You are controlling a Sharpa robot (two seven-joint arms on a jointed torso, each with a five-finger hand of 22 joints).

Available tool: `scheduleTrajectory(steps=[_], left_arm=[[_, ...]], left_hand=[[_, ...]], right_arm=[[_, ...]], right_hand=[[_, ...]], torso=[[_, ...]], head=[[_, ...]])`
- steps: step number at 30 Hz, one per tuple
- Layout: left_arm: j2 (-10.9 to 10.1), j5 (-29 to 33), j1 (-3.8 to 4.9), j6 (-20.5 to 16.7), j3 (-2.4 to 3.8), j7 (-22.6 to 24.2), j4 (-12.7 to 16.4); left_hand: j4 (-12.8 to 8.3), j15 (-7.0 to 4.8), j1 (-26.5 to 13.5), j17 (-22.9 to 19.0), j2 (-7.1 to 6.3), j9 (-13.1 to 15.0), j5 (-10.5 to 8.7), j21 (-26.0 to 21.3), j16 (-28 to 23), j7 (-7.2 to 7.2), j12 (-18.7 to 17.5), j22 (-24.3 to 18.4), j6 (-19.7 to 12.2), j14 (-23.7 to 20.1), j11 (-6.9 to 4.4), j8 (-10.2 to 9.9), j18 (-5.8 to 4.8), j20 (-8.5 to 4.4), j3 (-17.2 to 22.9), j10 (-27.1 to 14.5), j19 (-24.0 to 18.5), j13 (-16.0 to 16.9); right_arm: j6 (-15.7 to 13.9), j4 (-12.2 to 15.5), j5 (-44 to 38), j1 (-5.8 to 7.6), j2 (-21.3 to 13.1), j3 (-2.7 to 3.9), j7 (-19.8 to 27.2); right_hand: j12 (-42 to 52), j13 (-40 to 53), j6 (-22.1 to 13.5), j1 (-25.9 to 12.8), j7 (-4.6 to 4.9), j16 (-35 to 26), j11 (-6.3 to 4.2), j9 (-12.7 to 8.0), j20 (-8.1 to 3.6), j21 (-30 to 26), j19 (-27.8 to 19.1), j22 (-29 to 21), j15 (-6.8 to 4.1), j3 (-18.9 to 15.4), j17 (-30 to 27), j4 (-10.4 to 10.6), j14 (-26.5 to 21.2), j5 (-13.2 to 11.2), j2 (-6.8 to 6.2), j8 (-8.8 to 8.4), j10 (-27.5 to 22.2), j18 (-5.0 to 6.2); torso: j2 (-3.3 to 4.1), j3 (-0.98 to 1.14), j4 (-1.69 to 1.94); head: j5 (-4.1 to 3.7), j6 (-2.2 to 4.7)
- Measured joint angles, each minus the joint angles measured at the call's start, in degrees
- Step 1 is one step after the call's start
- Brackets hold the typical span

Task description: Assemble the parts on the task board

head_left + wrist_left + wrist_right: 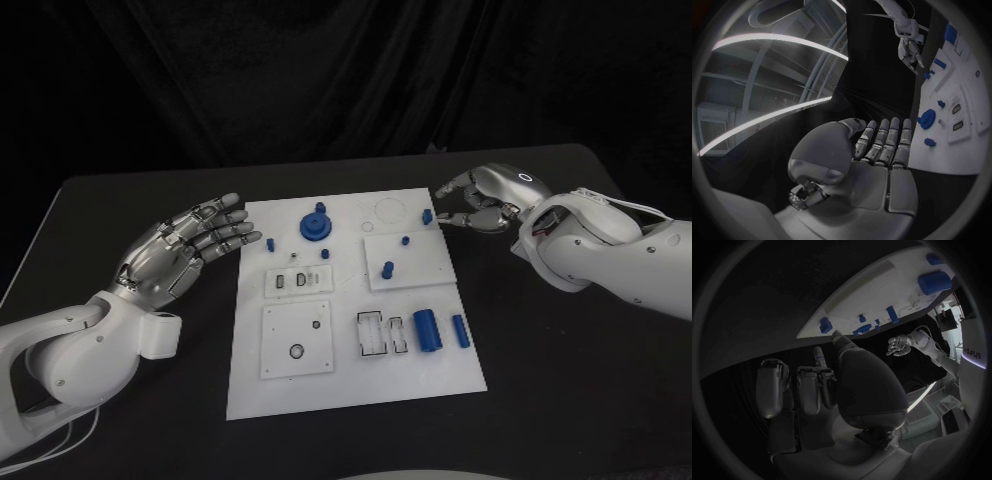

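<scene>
The white task board [353, 390] lies in the middle of the table. On it are a round blue part [313, 226], several small blue pegs such as the peg [388, 269], a thick blue cylinder [427, 328] and a slimmer cylinder [462, 331]. My left hand [188, 245] hovers flat beside the board's left edge, fingers spread, holding nothing. At the board's far right corner my right hand [483, 200] has its fingers half curled; I see nothing in them. A small blue part [427, 214] lies on the board just left of its fingertips. The right wrist view shows the thumb [861, 380] close to that corner.
The board carries white inset plates with slots [296, 282], a plate with holes [296, 340] and white holders [374, 333]. Black table [130, 210] surrounds the board on all sides. A dark curtain hangs behind the table.
</scene>
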Motion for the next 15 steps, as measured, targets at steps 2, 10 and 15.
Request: scheduleTrajectory(steps=[2, 10, 15], left_arm=[[-0.07, 0.0, 0.0, -0.01, 0.0, 0.0, 0.03], [-0.13, 0.01, -0.01, -0.01, 0.0, 0.0, 0.08], [-0.27, 0.02, -0.02, -0.01, 0.0, 0.0, 0.08]], left_hand=[[-0.15, 0.18, 0.0, 0.0, 0.0, 0.0, 0.0, 0.0, 0.0, 0.0, 0.0, 0.0, 0.0, 0.19, 0.0, 0.0, 0.0, 0.0, 0.15, 0.0, 0.0, 0.0], [-0.15, 0.18, 0.0, 0.0, 0.0, 0.0, 0.0, 0.0, 0.0, 0.0, 0.0, 0.0, 0.0, 0.19, 0.0, 0.0, 0.0, 0.0, 0.15, 0.0, 0.0, 0.0], [0.01, 0.18, 0.0, 0.0, 0.0, 0.04, 0.0, 0.0, 0.0, 0.0, 0.0, 0.0, 0.0, 0.18, 0.0, 0.22, 0.0, 0.22, 0.31, 0.0, 0.22, 0.0]], right_arm=[[-0.09, -0.32, 0.01, -0.06, 0.32, 0.0, 0.16], [-0.42, -1.5, 0.05, -0.69, 1.82, 0.01, 0.82], [-0.49, -2.47, 0.06, -1.17, 2.59, 0.02, 1.14]], right_hand=[[0.0, 0.0, 0.0, 0.0, 0.0, 0.0, 0.0, 0.0, 0.0, 0.0, 0.0, 0.0, 0.0, 0.0, 0.0, 0.0, 0.0, 0.0, 0.0, 0.0, 0.0, 0.0], [0.0, 0.0, 0.0, 0.57, 0.0, 0.0, 0.0, -0.1, 0.0, -0.22, 0.0, -0.01, 0.0, 0.0, 0.0, 0.0, 0.0, 0.0, 0.06, 0.0, 0.0, 0.0], [0.0, -0.01, 0.0, 0.6, 0.0, 0.0, 0.0, -0.2, 0.21, -0.22, -0.21, -0.01, 0.0, 0.0, 0.0, 0.0, 0.0, 0.11, 0.04, 0.0, 0.0, 0.01]], torso=[[-0.02, 0.03, -0.01], [-0.06, 0.08, 0.0], [-0.09, 0.08, 0.0]], head=[[0.01, -0.02], [0.16, 0.03], [0.38, 0.05]])
